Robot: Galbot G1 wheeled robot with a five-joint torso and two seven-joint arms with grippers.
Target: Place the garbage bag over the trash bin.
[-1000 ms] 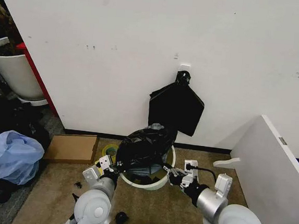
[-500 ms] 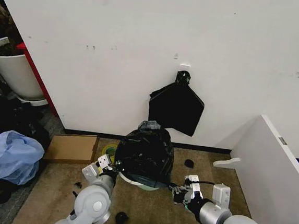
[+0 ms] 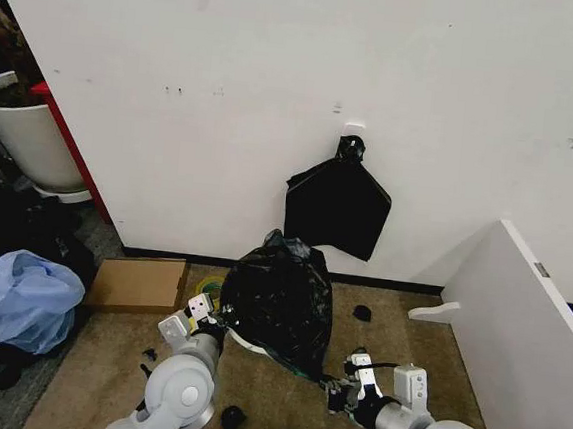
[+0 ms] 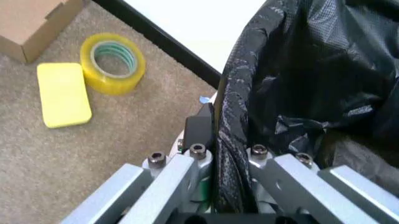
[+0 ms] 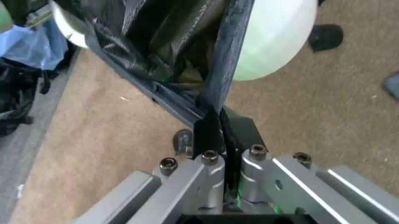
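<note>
At the lower centre of the head view, the wrinkly glossy black plastic garbage bag [image 3: 281, 296] draped over the round cream-white plastic trash bin [image 3: 245, 340]. The left gripper [image 3: 219, 318] pinched its edge beside the rim. At lower right, the right gripper [image 3: 335, 388] clamped a stretched strip of the bag.

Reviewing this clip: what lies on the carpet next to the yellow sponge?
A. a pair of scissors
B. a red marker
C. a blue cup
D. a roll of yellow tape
D: in the left wrist view a roll of yellow tape sits on the carpet touching the yellow sponge.
</note>
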